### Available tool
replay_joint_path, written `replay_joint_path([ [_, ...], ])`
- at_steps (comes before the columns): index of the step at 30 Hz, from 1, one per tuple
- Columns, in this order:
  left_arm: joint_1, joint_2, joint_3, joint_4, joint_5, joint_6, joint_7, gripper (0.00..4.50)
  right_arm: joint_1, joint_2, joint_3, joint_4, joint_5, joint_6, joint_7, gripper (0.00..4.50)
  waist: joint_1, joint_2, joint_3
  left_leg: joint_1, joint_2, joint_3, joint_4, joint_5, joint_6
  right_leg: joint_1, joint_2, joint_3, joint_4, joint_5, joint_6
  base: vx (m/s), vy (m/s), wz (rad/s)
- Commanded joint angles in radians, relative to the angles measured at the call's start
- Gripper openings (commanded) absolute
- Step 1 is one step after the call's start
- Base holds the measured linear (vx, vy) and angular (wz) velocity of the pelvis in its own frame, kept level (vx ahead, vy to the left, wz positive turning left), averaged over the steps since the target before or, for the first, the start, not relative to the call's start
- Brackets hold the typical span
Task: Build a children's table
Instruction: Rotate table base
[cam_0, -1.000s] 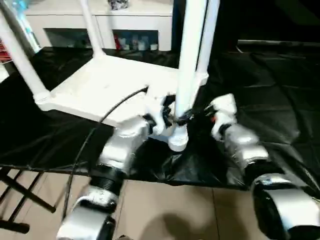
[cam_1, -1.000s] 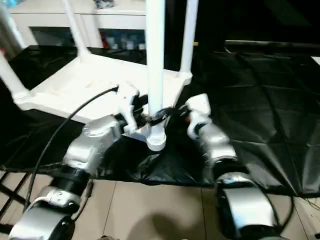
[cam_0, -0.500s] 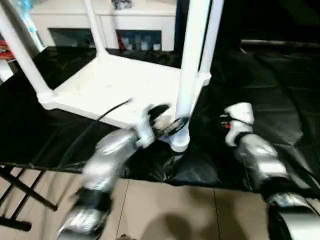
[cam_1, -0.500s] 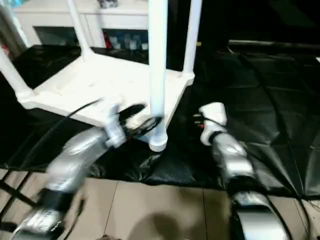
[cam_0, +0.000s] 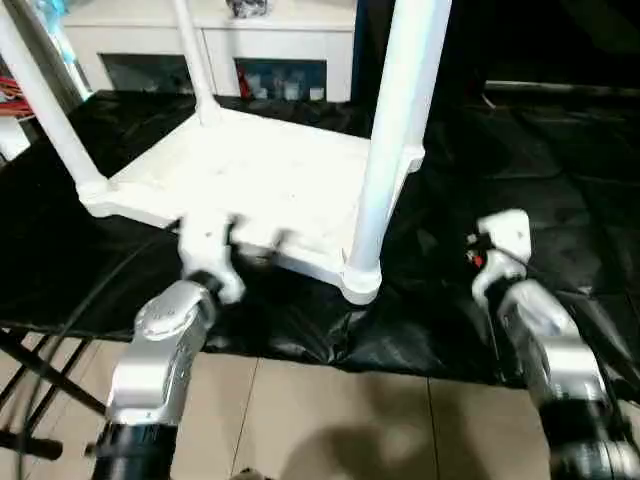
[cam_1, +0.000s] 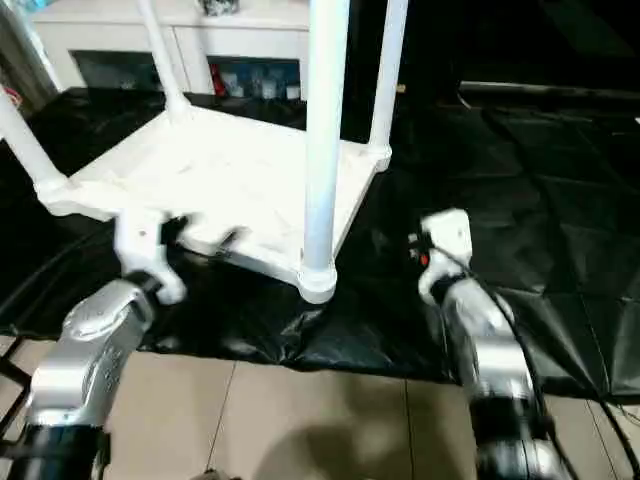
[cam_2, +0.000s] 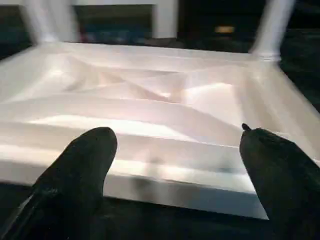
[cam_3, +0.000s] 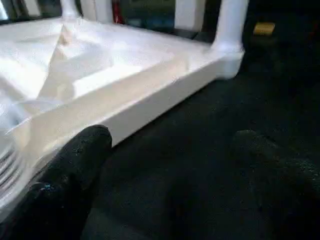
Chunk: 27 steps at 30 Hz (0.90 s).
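The left gripper (cam_0: 205, 240) has its 2 black fingers (cam_2: 80, 172) spread wide and holds nothing; straight ahead of it, close but not touching, runs the near rim of the upturned tabletop (cam_0: 250, 180), whose long edge lies crosswise to the fingers' line of reach, ribbed underside facing up; the tabletop rests on the black-draped table (cam_0: 520, 150). All 4 legs look seated in their corner sockets and stand upright: 1 at the far-left corner (cam_0: 45, 115), 1 at the back (cam_0: 195, 65), 1 behind on the right (cam_1: 388, 75), and the near leg (cam_0: 390, 140), which rises between the 2 grippers, its socket collar beside and inward from each. The right gripper (cam_0: 500, 240) is likewise spread wide and empty, with the tabletop's side rail ahead and to its inner side and only black cloth directly in front. Judging by this, the left gripper is nearer the rim; the build looks essentially complete, leaving perhaps a flip upright.
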<state>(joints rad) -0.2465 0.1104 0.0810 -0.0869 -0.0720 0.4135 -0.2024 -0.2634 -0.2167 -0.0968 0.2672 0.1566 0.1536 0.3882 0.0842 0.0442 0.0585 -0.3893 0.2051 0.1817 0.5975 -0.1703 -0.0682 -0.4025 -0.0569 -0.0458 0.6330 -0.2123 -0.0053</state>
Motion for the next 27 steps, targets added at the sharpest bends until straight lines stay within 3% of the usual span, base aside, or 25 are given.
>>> replay_joint_path([
  [1, -0.011, -0.038, 0.016, -0.042, 0.049, 0.083, 0.128, 4.49, 0.017, 0.017, -0.013, -0.061, 0.011, 0.073, -0.055, 4.48, -0.007, -0.008, -0.069, 0.014, 0.021, -0.011, -0.064, -0.183, 0.031, 0.043, -0.056, 0.04, -0.09, -0.144, -0.146, 0.0, 0.0, 0.0],
  [2, -0.011, -0.038, 0.016, -0.042, 0.049, 0.083, 0.128, 4.49, 0.017, 0.017, -0.013, -0.061, 0.011, 0.073, -0.055, 4.48, -0.006, -0.012, -0.069, 0.013, 0.021, -0.011, -0.063, -0.179, 0.032, 0.044, -0.056, 0.039, -0.09, -0.132, -0.148, 0.0, 0.0, 0.0],
  [3, -0.023, -0.04, -0.008, -0.058, 0.097, 0.182, 0.166, 4.49, 0.015, 0.022, -0.022, -0.064, 0.01, 0.1, -0.075, 4.48, -0.005, -0.014, -0.068, 0.013, 0.019, -0.01, -0.062, -0.178, 0.033, 0.043, -0.057, 0.039, -0.092, -0.134, -0.149, 0.0, 0.0, 0.0],
  [4, -0.029, -0.043, -0.022, -0.066, 0.099, 0.238, 0.168, 4.49, 0.009, 0.022, -0.029, -0.059, 0.012, 0.11, -0.08, 4.48, -0.005, -0.028, -0.069, 0.013, 0.018, -0.009, -0.061, -0.162, 0.036, 0.046, -0.057, 0.039, -0.083, -0.137, -0.143, 0.0, 0.0, 0.0],
  [5, -0.029, -0.043, -0.022, -0.066, 0.099, 0.238, 0.168, 4.49, 0.009, 0.022, -0.029, -0.059, 0.012, 0.11, -0.08, 4.48, -0.002, -0.021, -0.068, 0.014, 0.016, -0.008, -0.06, -0.161, 0.039, 0.042, -0.059, 0.039, -0.09, -0.155, -0.139, 0.0, 0.0, 0.0],
  [6, -0.037, -0.065, -0.038, -0.084, 0.081, 0.307, 0.169, 4.49, 0.003, 0.02, -0.038, -0.082, 0.024, 0.149, -0.096, 4.48, -0.008, -0.049, -0.065, 0.012, 0.015, -0.004, -0.06, -0.164, 0.039, 0.042, -0.056, 0.04, -0.097, -0.186, -0.121, 0.0, 0.0, 0.0],
  [7, -0.037, -0.065, -0.038, -0.084, 0.081, 0.307, 0.169, 4.49, 0.003, 0.02, -0.038, -0.082, 0.024, 0.149, -0.096, 4.48, -0.008, -0.049, -0.065, 0.012, 0.015, -0.004, -0.06, -0.164, 0.039, 0.042, -0.056, 0.04, -0.097, -0.186, -0.121, 0.0, 0.0, 0.0],
  [8, -0.038, -0.085, -0.028, -0.094, 0.013, 0.335, 0.14, 4.49, -0.004, 0.011, -0.036, -0.096, 0.023, 0.17, -0.101, 4.48, -0.003, -0.031, -0.066, 0.012, 0.017, -0.008, -0.062, -0.158, 0.035, 0.042, -0.06, 0.04, -0.093, -0.192, -0.117, 0.0, 0.0, 0.0],
  [9, -0.035, -0.108, -0.002, -0.1, -0.071, 0.306, 0.107, 4.49, -0.01, -0.004, -0.02, -0.107, 0.02, 0.163, -0.077, 4.48, -0.005, -0.024, -0.066, 0.015, 0.016, -0.006, -0.059, -0.162, 0.024, 0.037, -0.058, 0.041, -0.096, -0.189, -0.122, 0.0, 0.0, 0.0],
  [12, -0.033, -0.094, -0.007, -0.084, -0.032, 0.301, 0.117, 4.49, -0.009, -0.006, -0.002, -0.143, 0.011, 0.191, -0.071, 4.48, -0.008, -0.029, -0.068, 0.011, 0.016, -0.008, -0.059, -0.16, 0.027, 0.042, -0.052, 0.04, -0.091, -0.111, -0.129, 0.0, 0.0, 0.0],
  [13, -0.032, -0.092, -0.008, -0.066, -0.003, 0.286, 0.135, 4.49, -0.009, -0.002, -0.001, -0.16, 0.011, 0.207, -0.079, 4.48, -0.009, -0.039, -0.067, 0.008, 0.015, -0.008, -0.06, -0.148, 0.037, 0.046, -0.055, 0.04, -0.091, -0.099, -0.126, 0.0, 0.0, 0.0],
  [14, -0.03, -0.094, -0.01, -0.065, -0.001, 0.274, 0.133, 4.49, -0.009, -0.002, 0.0, -0.161, 0.01, 0.207, -0.078, 4.48, -0.008, -0.037, -0.068, 0.009, 0.014, -0.008, -0.058, -0.143, 0.039, 0.047, -0.056, 0.041, -0.089, -0.096, -0.126, 0.0, 0.0, 0.0],
  [16, -0.026, -0.086, -0.006, -0.07, -0.002, 0.254, 0.118, 4.49, -0.012, 0.004, 0.017, -0.159, -0.006, 0.197, -0.084, 4.48, -0.012, -0.06, -0.068, 0.007, 0.014, -0.005, -0.057, -0.137, 0.048, 0.048, -0.06, 0.04, -0.093, -0.123, -0.121, 0.0, 0.0, 0.0],
  [17, -0.024, -0.085, -0.001, -0.073, 0.002, 0.26, 0.122, 4.49, -0.012, 0.008, 0.025, -0.155, -0.012, 0.193, -0.086, 4.48, -0.011, -0.046, -0.068, 0.01, 0.016, -0.007, -0.059, -0.133, 0.044, 0.045, -0.06, 0.04, -0.09, -0.131, -0.125, 0.0, 0.0, 0.0],
  [18, -0.014, -0.086, 0.008, -0.075, 0.025, 0.261, 0.15, 4.49, -0.012, 0.02, 0.04, -0.145, -0.019, 0.192, -0.093, 4.48, -0.016, -0.051, -0.068, 0.011, 0.018, -0.007, -0.059, -0.132, 0.041, 0.044, -0.059, 0.04, -0.088, -0.119, -0.128, 0.0, 0.0, 0.0],
  [20, -0.001, -0.085, 0.012, -0.078, 0.054, 0.253, 0.205, 4.49, -0.009, 0.029, 0.049, -0.145, -0.025, 0.21, -0.108, 4.48, -0.024, -0.051, -0.067, 0.012, 0.02, -0.009, -0.061, -0.147, 0.038, 0.044, -0.058, 0.04, -0.089, -0.104, -0.13, 0.0, 0.0, 0.0],
  [23, 0.011, -0.094, 0.059, -0.107, 0.0, 0.293, 0.217, 4.49, 0.007, 0.036, 0.08, -0.177, -0.028, 0.237, -0.101, 4.48, -0.025, -0.056, -0.067, 0.013, 0.018, -0.007, -0.06, -0.157, 0.033, 0.045, -0.059, 0.041, -0.088, -0.111, -0.136, 0.0, 0.0, 0.0],
  [24, 0.019, -0.095, 0.061, -0.132, -0.02, 0.354, 0.2, 4.49, 0.015, 0.038, 0.067, -0.193, -0.009, 0.297, -0.11, 4.48, -0.025, -0.056, -0.067, 0.014, 0.018, -0.007, -0.061, -0.155, 0.031, 0.045, -0.058, 0.042, -0.088, -0.112, -0.136, 0.0, 0.0, 0.0],
  [25, 0.023, -0.099, 0.062, -0.146, -0.021, 0.371, 0.199, 4.49, 0.018, 0.037, 0.056, -0.198, 0.002, 0.321, -0.111, 4.48, -0.024, -0.067, -0.066, 0.013, 0.019, -0.007, -0.062, -0.153, 0.033, 0.045, -0.057, 0.041, -0.087, -0.112, -0.133, 0.0, 0.0, 0.0],
  [27, 0.03, -0.103, 0.068, -0.171, -0.015, 0.384, 0.202, 4.49, 0.023, 0.039, 0.045, -0.209, 0.019, 0.348, -0.11, 4.48, -0.021, -0.063, -0.065, 0.016, 0.02, -0.006, -0.06, -0.152, 0.034, 0.042, -0.057, 0.042, -0.086, -0.109, -0.133, 0.0, 0.0, 0.0],
])
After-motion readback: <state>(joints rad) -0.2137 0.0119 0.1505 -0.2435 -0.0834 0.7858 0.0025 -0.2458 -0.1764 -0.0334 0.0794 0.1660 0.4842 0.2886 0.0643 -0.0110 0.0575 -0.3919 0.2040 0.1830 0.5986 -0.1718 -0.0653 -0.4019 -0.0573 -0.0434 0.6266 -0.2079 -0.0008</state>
